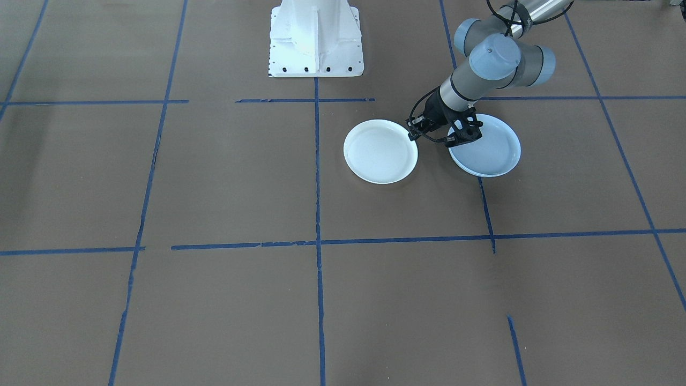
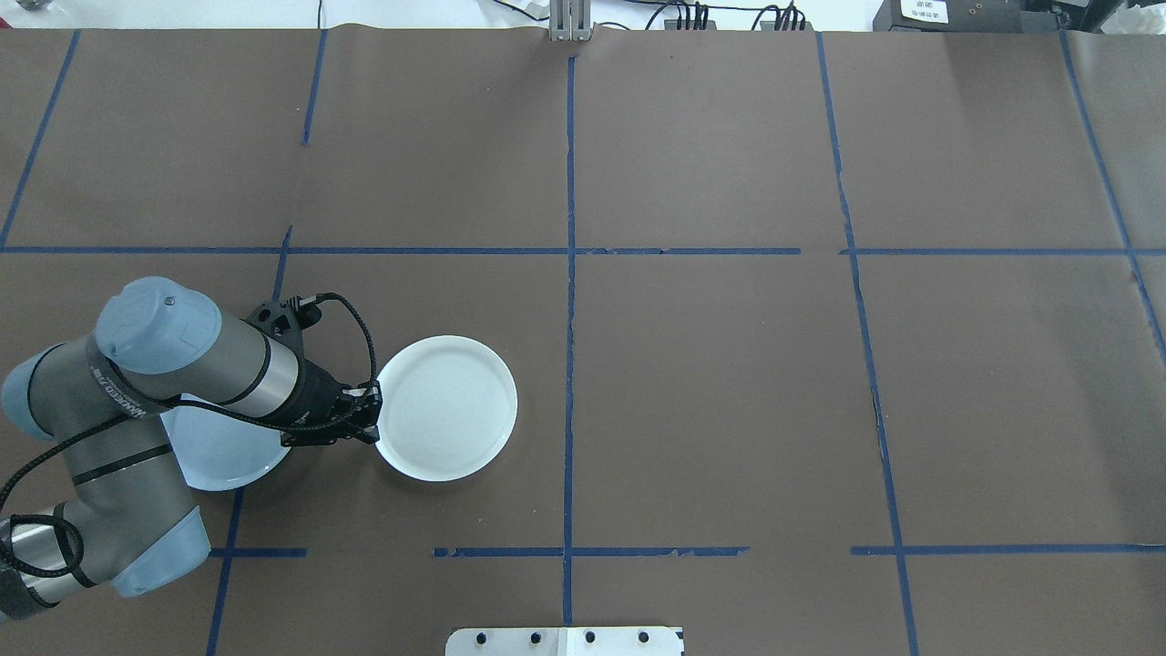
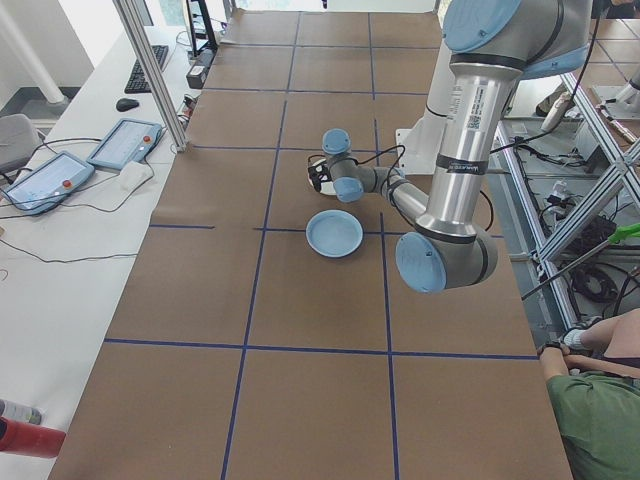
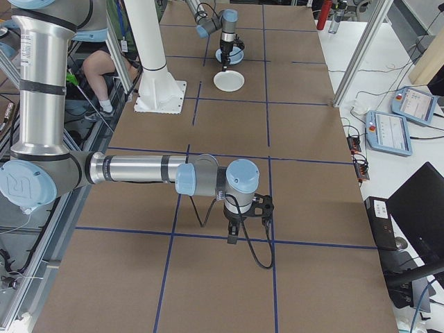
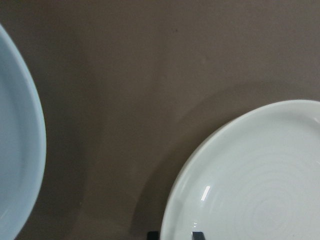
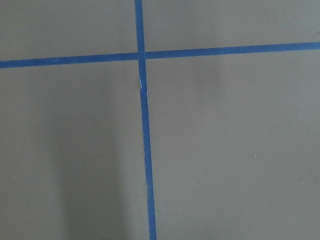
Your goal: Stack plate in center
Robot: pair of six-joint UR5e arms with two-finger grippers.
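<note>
Left claw (image 2: 372, 415) at white plate (image 2: 451, 410) rim

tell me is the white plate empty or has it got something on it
Empty. The white plate shows a bare face in the overhead and left wrist views; the left gripper sits at its rim only.

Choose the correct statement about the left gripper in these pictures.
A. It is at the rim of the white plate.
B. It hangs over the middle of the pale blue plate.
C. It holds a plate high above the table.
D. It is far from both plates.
A: in the overhead view the left gripper sits at the edge of the white plate, with the pale blue plate lying apart behind it.
</note>
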